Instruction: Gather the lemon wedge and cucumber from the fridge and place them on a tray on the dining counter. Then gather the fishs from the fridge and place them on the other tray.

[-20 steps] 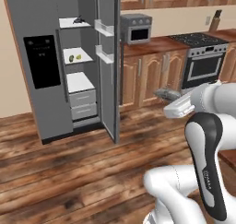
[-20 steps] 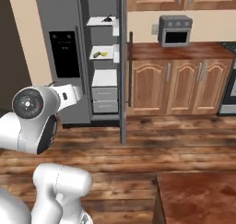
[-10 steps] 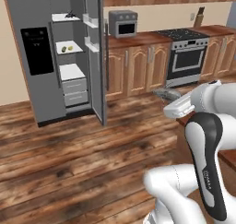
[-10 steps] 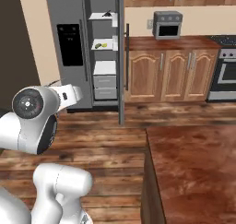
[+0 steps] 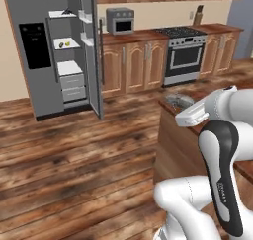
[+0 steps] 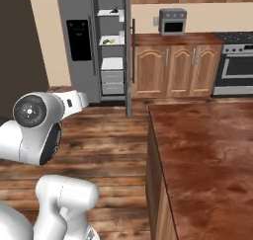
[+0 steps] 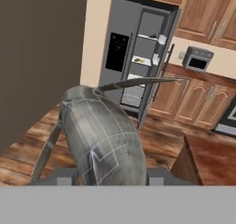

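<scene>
I am looking past the open fridge [image 6: 94, 41] toward the brown bench [image 6: 207, 160], carrying a grey fish [image 7: 103, 142] clamped in my pincer [image 7: 108, 174]. I should be keeping it level and steering wide of the bench corner toward its tray. I am reading no labels anywhere.

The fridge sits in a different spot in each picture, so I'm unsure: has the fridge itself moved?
No. The fridge still stands right beside the same wooden cabinets. The whole view has shifted, so the base drove, not the fridge.
</scene>
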You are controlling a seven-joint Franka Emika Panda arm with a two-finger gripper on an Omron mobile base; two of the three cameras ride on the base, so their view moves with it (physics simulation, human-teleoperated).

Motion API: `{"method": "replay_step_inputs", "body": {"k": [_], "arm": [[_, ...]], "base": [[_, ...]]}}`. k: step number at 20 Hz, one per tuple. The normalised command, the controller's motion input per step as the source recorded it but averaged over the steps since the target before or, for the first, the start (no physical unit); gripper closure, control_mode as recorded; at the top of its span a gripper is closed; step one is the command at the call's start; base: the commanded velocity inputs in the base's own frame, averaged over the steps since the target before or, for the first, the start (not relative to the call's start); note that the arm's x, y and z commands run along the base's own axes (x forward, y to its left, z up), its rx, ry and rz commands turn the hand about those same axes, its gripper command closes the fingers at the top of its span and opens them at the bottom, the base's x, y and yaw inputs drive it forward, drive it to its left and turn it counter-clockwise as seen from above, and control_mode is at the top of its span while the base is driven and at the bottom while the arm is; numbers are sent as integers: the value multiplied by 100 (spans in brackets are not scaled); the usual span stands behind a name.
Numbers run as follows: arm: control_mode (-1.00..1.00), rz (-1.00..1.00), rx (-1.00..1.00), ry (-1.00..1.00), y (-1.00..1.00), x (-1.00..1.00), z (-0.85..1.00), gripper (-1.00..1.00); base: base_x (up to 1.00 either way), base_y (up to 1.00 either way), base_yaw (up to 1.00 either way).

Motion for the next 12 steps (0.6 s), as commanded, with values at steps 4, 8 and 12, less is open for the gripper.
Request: {"method": "replay_step_inputs", "body": {"k": [4,8,12], "arm": [[100,0,0,0,0,0,0,100],[100,0,0,0,0,0,0,100],[100,0,0,0,0,0,0,100]], "base": [[-100,-40,-3],[-100,-43,-3],[-100,-46,-4]]}}
